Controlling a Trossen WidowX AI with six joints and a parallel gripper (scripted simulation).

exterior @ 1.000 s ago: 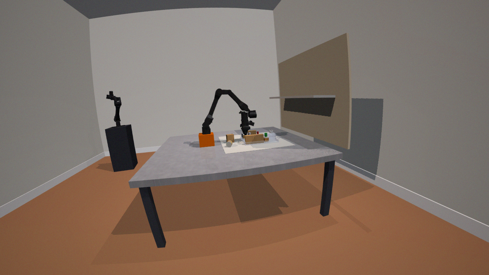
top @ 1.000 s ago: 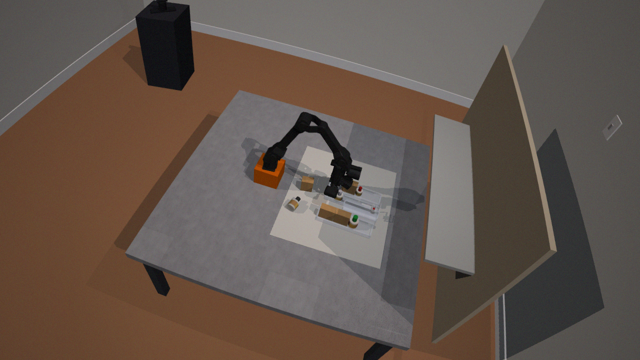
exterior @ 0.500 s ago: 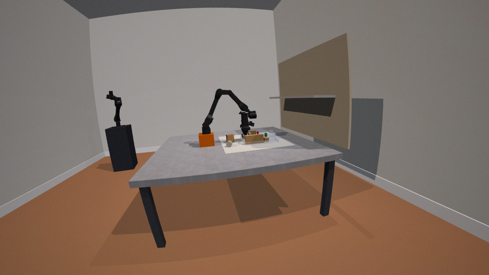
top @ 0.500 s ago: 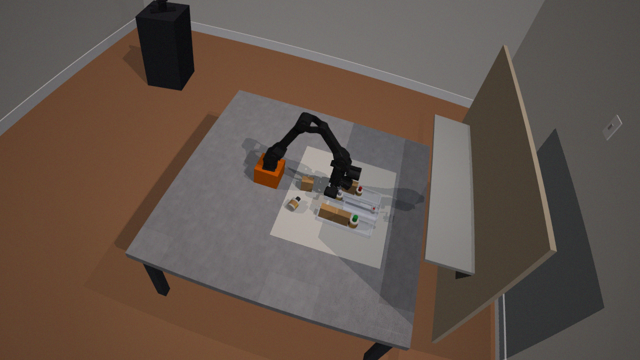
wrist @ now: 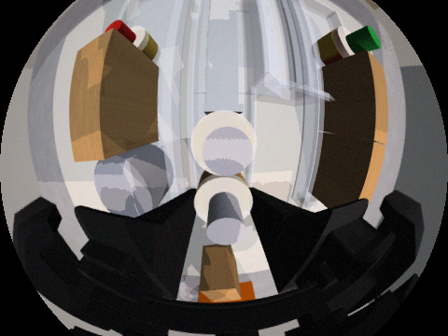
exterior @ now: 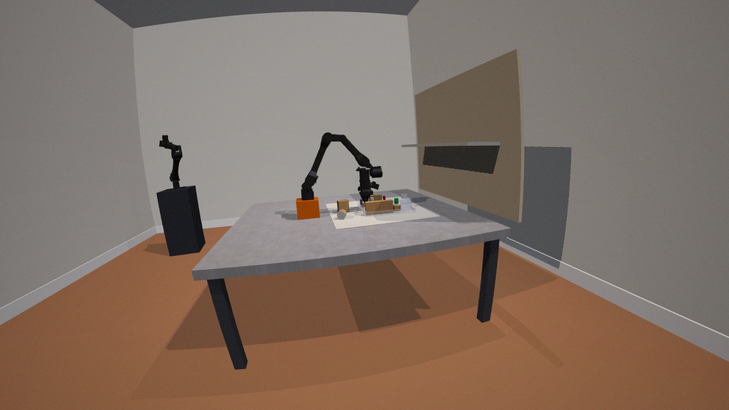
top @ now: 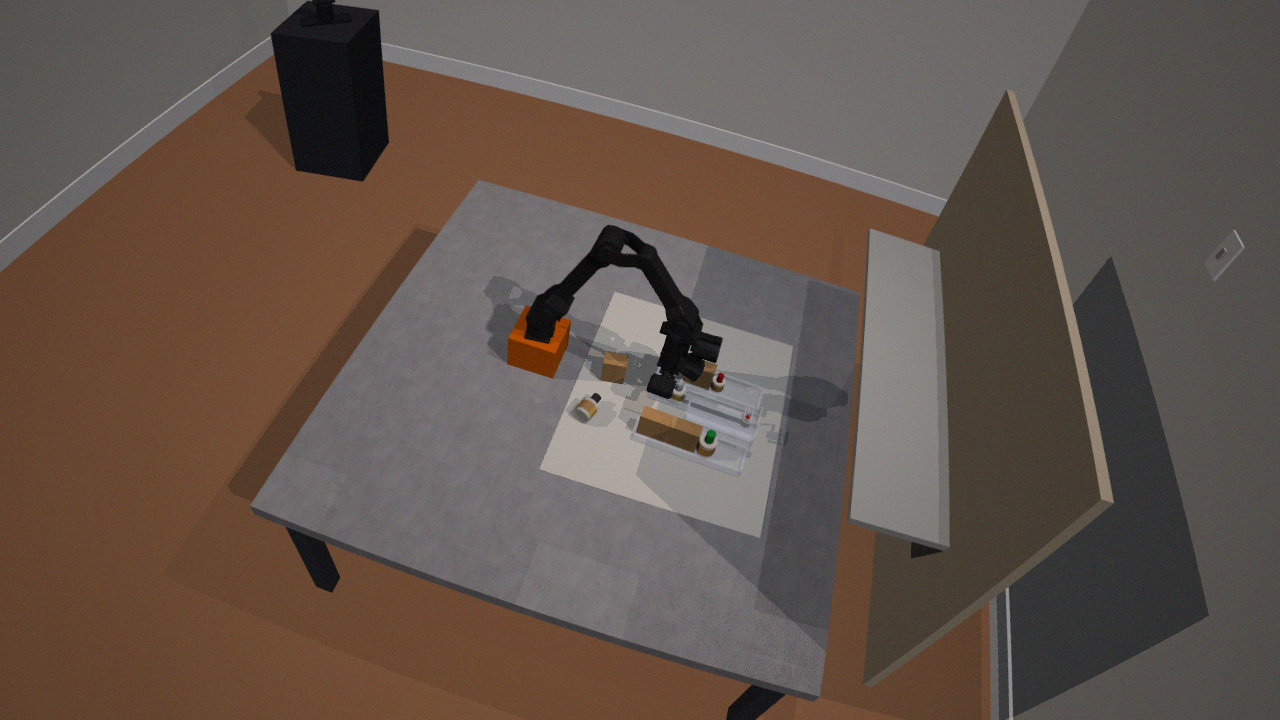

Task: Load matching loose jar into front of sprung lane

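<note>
My gripper (wrist: 222, 193) (exterior: 364, 200) is shut on a jar with a white shoulder and a pale lilac cap (wrist: 225, 231), held upright with its cap towards the wrist camera. A matching jar (wrist: 226, 149) (top: 679, 390) stands in the middle, sprung lane just beyond it, with the dark edge of the pusher plate (wrist: 208, 112) showing behind. In the wrist view the held jar is in line with the lane at its front end and overlaps the other jar. I cannot tell whether the jars touch or whether the held jar is on the lane floor; the front stop is hidden.
Wooden blocks (wrist: 350, 131) (top: 668, 429) and a green-capped jar (wrist: 365, 39) (top: 708, 443) fill one side lane. Another block (wrist: 126, 93) and a red-capped jar (wrist: 122, 32) (top: 718, 383) are opposite. A dark-capped jar (top: 588, 407) lies near a block (top: 614, 367).
</note>
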